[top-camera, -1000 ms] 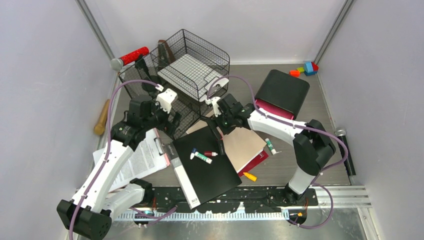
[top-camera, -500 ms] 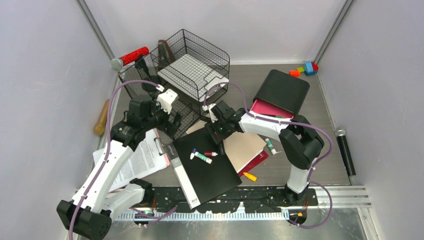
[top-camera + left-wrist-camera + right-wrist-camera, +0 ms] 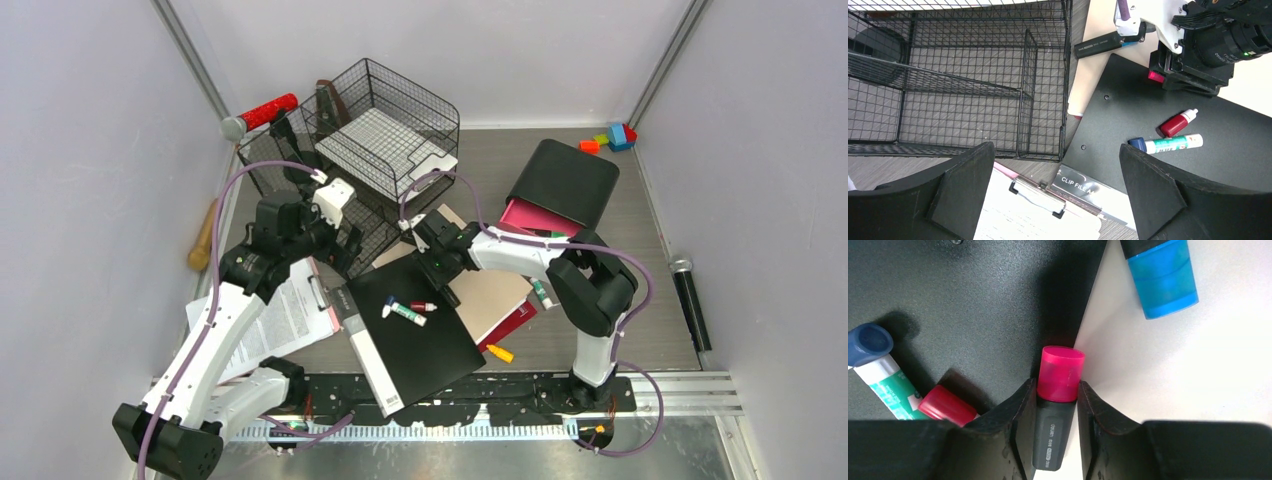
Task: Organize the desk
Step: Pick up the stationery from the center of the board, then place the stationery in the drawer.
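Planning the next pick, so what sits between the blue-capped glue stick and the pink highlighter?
A small red bottle, on the black clip file beside the glue stick, left of the pink highlighter: right wrist view.

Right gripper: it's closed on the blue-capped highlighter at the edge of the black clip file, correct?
Not quite: the cap colour is wrong. The right wrist view shows the right gripper closed on the pink-capped highlighter at the edge of the black clip file. The blue-capped highlighter lies free on the pale sheet beyond it.
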You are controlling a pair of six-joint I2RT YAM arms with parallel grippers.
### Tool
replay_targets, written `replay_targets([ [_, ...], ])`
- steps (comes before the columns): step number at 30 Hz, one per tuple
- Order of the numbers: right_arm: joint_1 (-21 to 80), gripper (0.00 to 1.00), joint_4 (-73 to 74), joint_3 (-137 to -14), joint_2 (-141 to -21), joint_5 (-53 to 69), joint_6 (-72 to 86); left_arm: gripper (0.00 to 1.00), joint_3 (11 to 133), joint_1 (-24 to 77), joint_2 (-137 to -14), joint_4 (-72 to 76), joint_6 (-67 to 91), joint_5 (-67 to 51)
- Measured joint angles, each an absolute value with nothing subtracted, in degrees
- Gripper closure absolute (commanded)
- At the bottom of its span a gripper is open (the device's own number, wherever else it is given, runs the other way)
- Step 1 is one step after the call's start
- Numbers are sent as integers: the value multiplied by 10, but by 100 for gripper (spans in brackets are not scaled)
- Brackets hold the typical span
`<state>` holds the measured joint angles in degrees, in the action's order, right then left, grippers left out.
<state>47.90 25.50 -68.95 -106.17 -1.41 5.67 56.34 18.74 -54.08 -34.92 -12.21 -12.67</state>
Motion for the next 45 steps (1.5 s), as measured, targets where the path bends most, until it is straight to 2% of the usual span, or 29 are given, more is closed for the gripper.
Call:
replay_targets([
  [7,479,87,273,-701,-1057,-29,29,1,563,187,-541,-349,-122,-132],
  [14,479,95,337,-739,-989,-48,-58,1,563,187,-540,-349,-123,-135],
  [24,455,97,376,-861,-870,-122,-177,1,563,187,-540,-349,-124,-138],
  [36,353,98,409,-869,-858,-141,-229,1,563,187,-540,-349,-124,-146],
  [45,259,90,472,-868,-839,-102,-293,1,563,187,-540,-349,-124,-151],
])
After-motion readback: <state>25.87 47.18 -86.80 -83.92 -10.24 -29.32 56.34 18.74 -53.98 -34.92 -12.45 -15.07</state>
